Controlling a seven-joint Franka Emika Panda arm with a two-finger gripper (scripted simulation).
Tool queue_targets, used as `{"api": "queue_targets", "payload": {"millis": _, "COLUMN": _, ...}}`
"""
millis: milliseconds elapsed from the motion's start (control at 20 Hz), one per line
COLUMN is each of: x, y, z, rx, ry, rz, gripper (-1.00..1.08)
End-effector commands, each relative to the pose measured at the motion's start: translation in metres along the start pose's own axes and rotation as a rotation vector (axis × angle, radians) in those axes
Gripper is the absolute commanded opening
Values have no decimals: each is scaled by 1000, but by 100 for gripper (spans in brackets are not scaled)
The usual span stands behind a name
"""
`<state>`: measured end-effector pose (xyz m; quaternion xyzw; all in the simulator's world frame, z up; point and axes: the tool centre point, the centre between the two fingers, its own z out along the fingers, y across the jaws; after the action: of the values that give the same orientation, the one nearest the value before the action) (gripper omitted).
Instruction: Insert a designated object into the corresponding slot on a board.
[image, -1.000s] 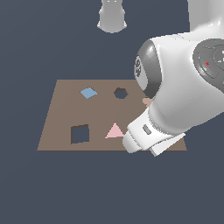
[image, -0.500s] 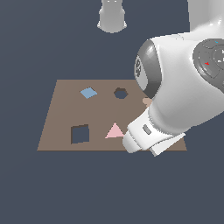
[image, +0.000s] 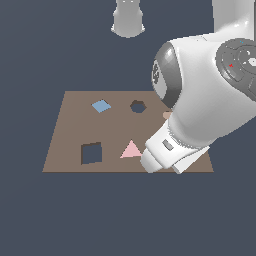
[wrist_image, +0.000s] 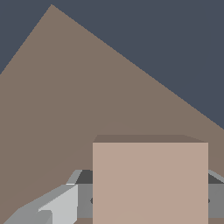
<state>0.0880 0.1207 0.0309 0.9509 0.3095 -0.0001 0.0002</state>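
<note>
Wrist view — tan square tile (wrist_image: 150, 181) fills lower middle and right of frame | end effector (wrist_image: 144, 199) grip unclear | exterior view — arm hides tile

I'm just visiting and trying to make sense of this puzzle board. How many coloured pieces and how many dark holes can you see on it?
Blue diamond pieces: 1
Pink triangle pieces: 1
Tan square pieces, at the gripper: 1
Tan pieces, in the board beside the arm: 1
Dark square holes: 1
Dark hexagon holes: 1
Total: 4 pieces and 2 holes, 6 in all. The arm hides part of the board, so more may be there.
</note>
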Motion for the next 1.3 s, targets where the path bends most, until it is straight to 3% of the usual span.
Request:
{"api": "queue_targets", "payload": {"millis": 0, "x": -4, "y": -2, "z": -1, "rx": 0, "ry": 1, "rz": -41, "gripper": -100}}
{"api": "queue_targets", "payload": {"millis": 500, "x": -34, "y": -10, "z": -2, "rx": -1, "ry": 1, "rz": -300, "gripper": -100}}
{"api": "queue_targets", "payload": {"millis": 1250, "x": -98, "y": 0, "z": -4, "rx": -2, "ry": 1, "rz": -844, "gripper": -100}}
